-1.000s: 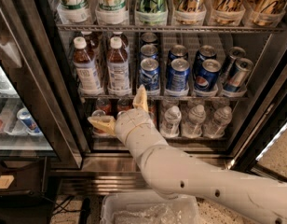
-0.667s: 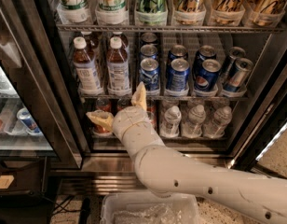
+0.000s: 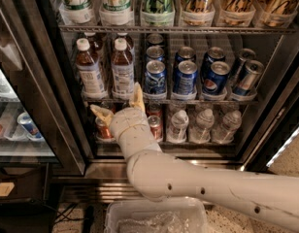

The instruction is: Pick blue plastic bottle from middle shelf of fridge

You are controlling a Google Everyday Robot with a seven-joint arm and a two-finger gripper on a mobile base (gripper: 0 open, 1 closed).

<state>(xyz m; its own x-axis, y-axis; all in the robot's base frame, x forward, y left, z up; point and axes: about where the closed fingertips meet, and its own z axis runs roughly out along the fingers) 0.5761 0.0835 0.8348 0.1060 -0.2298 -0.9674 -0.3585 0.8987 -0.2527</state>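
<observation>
Two tan fingers of the gripper (image 3: 119, 106) stood spread before red cans (image 3: 155, 127), just left of the small clear ribbed plastic bottle (image 3: 178, 125) inside the dark-framed glass-door fridge (image 3: 40, 81).

**Finishes: cooler front**

Frame of the fridge (image 3: 40, 86) dark, slightly glossy; its base (image 3: 106, 171) shiny slatted steel. The blue plastic bottle (image 3: 177, 126) clear, ribbed. The soda cans (image 3: 186, 77) glossy metal. The gripper (image 3: 119, 106), spread just under the can shelf — matt tan fingers; the arm (image 3: 198, 183) a smooth off-white shell.
</observation>
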